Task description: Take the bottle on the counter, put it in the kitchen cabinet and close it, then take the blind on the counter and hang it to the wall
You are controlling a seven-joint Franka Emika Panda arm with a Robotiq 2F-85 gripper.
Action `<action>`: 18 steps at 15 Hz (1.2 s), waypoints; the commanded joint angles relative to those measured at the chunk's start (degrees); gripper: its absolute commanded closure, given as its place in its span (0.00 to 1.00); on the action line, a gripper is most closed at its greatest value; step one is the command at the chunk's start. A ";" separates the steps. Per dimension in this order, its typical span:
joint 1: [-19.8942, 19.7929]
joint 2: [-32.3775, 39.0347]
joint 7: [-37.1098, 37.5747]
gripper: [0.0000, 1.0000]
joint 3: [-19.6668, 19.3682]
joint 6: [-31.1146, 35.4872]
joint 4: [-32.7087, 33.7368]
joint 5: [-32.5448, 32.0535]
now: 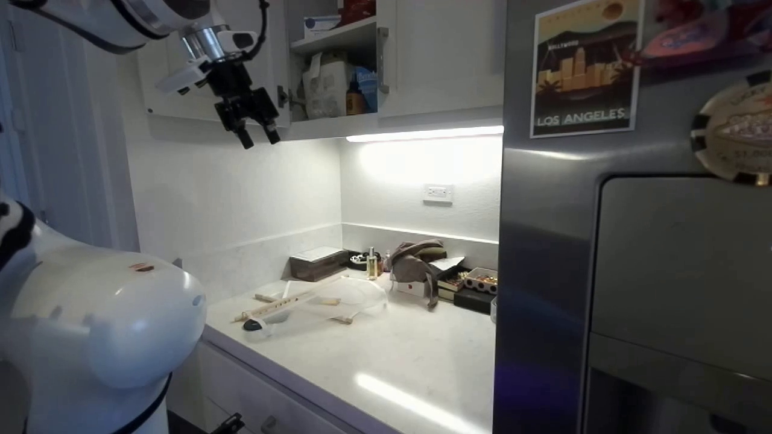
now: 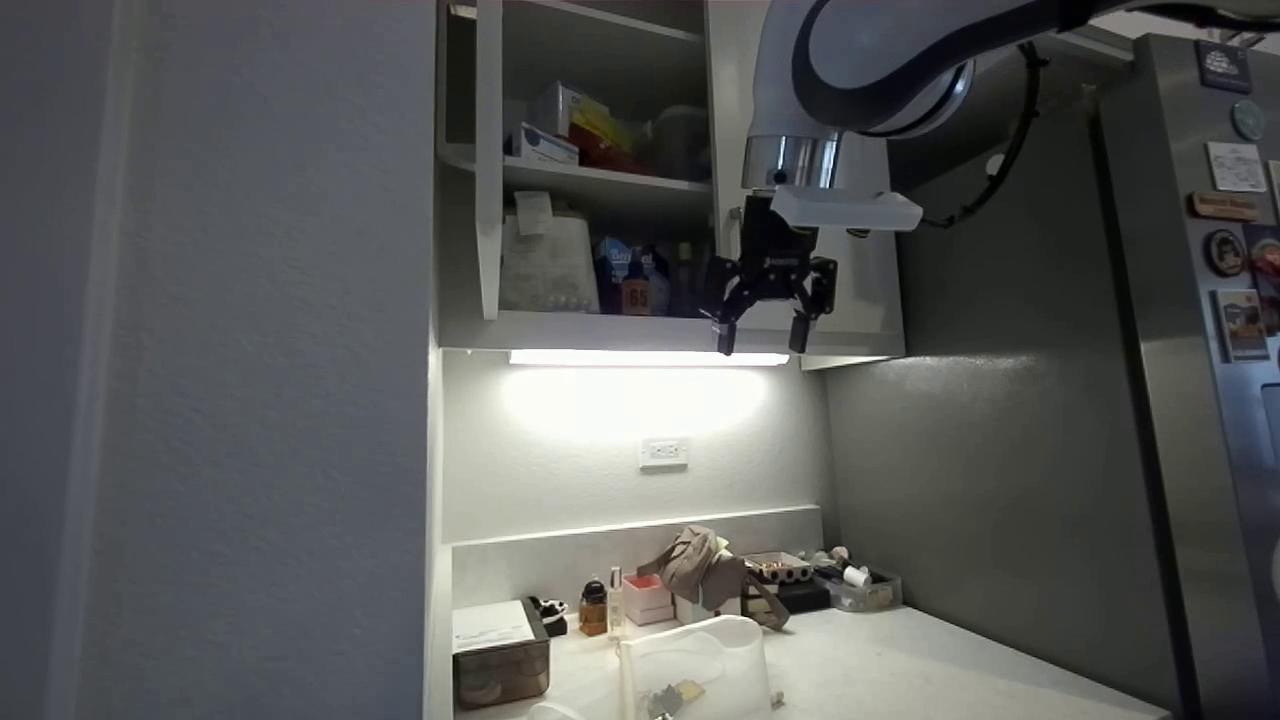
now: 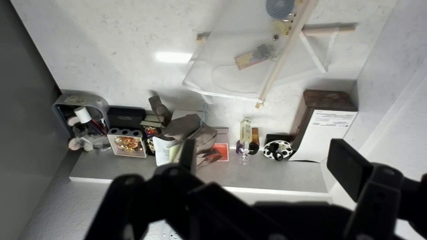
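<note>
An amber-brown bottle (image 1: 355, 101) with a narrow neck and dark cap stands on the lower shelf of the kitchen cabinet (image 1: 443, 66), seen too as the bottle (image 2: 636, 292) in an exterior view. One cabinet door (image 2: 489, 180) is swung out; the neighbouring one is closed. On the counter (image 1: 422, 355) lies the pale translucent blind (image 1: 347, 299), with a wooden rod; in the wrist view the blind (image 3: 230, 66) is high up. Above the counter rises the white wall (image 2: 560, 470). High in front of the cabinet my gripper (image 2: 762, 345) hangs fingers down, open, holding nothing.
Along the backsplash stand a dark box (image 3: 330, 100), a squat amber bottle (image 2: 593, 608), a clear bottle (image 2: 616, 600), a brown cloth item (image 1: 416, 262) and a tray of small items (image 2: 870, 592). A steel fridge (image 1: 549, 241) bounds the counter. An outlet plate (image 1: 438, 193) is on the wall.
</note>
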 commanded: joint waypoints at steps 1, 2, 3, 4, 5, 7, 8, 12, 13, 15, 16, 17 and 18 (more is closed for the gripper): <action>0.71 -4.06 5.60 0.00 5.63 -1.07 0.57 2.99; 0.60 -4.50 7.33 0.00 7.24 -0.71 1.47 3.06; 0.20 -4.75 9.34 0.00 8.81 -0.40 2.63 2.95; 0.09 -5.22 10.48 0.00 9.57 -0.45 3.62 2.77; -0.06 -5.28 11.50 0.00 10.21 -0.65 5.00 2.72; -0.20 -5.22 12.45 0.00 10.56 0.17 7.38 2.77; 0.33 -5.21 12.41 0.00 10.11 1.74 7.99 3.36; 1.43 -2.47 9.30 0.00 8.36 9.61 11.06 5.88; 1.72 -1.56 8.46 0.00 7.94 11.58 11.72 6.83; 2.41 0.85 5.40 0.00 7.11 16.16 12.51 8.75; 2.76 2.32 3.80 0.00 6.80 17.71 13.19 9.72; 3.08 3.83 2.43 0.00 6.48 18.85 13.83 10.59; 3.04 5.50 1.41 0.00 6.47 19.08 14.97 11.11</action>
